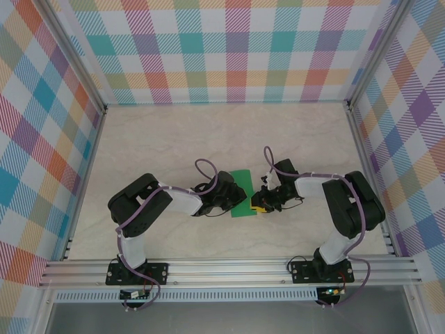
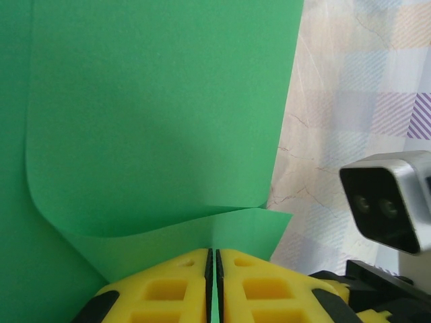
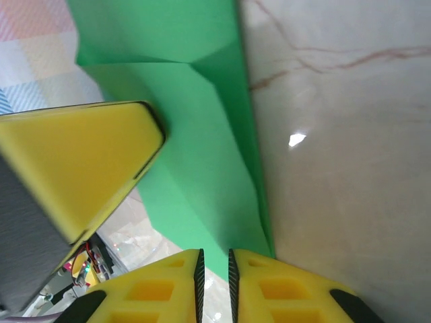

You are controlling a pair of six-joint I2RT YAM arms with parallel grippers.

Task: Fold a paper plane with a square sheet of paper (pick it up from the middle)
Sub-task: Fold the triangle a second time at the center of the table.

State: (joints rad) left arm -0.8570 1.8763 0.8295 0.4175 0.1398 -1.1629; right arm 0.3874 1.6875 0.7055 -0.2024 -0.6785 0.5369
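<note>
Two arms meet over the square sheet of paper [image 1: 241,182], which lies near the middle of the table [image 1: 160,139], one part raised and curled between them. The left gripper [image 2: 213,262] has its yellow pads [image 2: 168,289] pressed together on an edge of the sheet. The green bows up and over from the pinch, a hold that looks meant to carry a flap across for a fold. Facing it, the right gripper [image 3: 214,262] has its jaws standing almost together, with the paper reaching down into the slot between them. It appears to nip the sheet's edge, probably to anchor it while the other arm works. A slanting crease shows toward the sheet's far end in the right wrist view.

The sheet's long edge runs straight, with bare marbled tabletop just beyond it. The two tools sit just beside each other, and the right arm's camera [image 2: 387,202] is close by the left fingers, so there is little slack between them. Open tabletop stretches toward the plaid walls [image 1: 229,49], which are well apart from the work
</note>
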